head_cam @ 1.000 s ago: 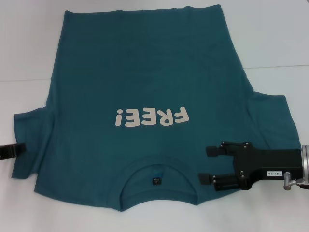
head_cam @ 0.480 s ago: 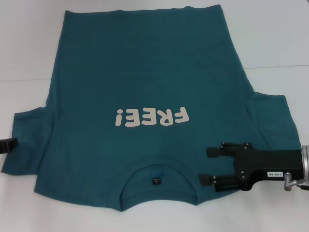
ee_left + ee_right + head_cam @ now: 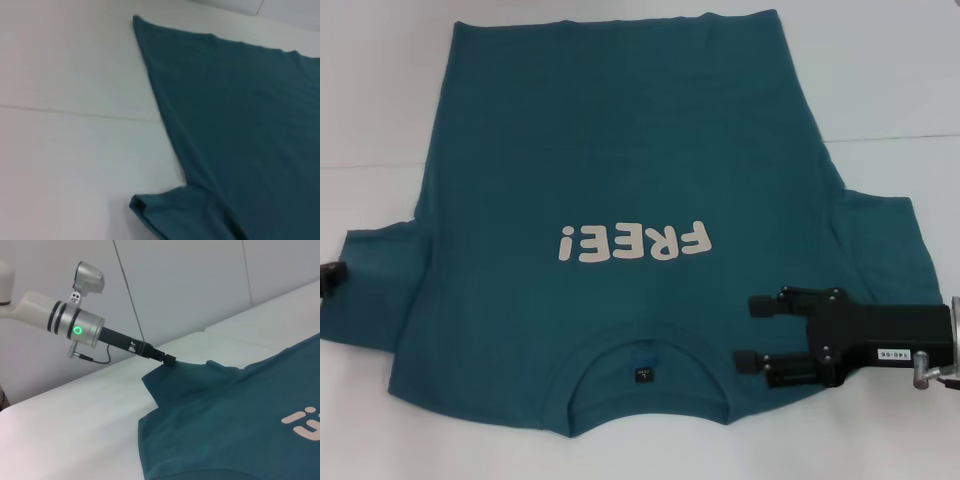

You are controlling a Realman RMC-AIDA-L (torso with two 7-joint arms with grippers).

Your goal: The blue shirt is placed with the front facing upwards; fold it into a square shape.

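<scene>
A white table (image 3: 380,90) filled the head view from edge to edge, a faint seam crossing it from the left side to the right at roughly a third of the way down. In the right wrist view a pale wall (image 3: 175,280) rose behind the table's far edge, marked by two thin dark lines.

Spread across the centre of the head view lay the blue shirt (image 3: 620,150), front up, its hem toward the top of the frame and its round collar (image 3: 645,385) toward the bottom centre. The white "FREE!" lettering (image 3: 633,241) read upside down in the middle of the frame, and a small dark tag (image 3: 642,375) sat inside the neckline. One short sleeve reached toward the left edge, the other toward the right.

At lower right of the head view the right gripper (image 3: 752,335), a black unit on a silver wrist, hovered over the shoulder area beside the collar with its two fingers spread apart and nothing between them.

At the far left edge, only a small black tip of the left gripper (image 3: 330,278) showed, at the left sleeve's edge. The right wrist view showed it at upper left, its slim black end (image 3: 169,360) meeting the raised sleeve corner; it was pinching the cloth.
</scene>
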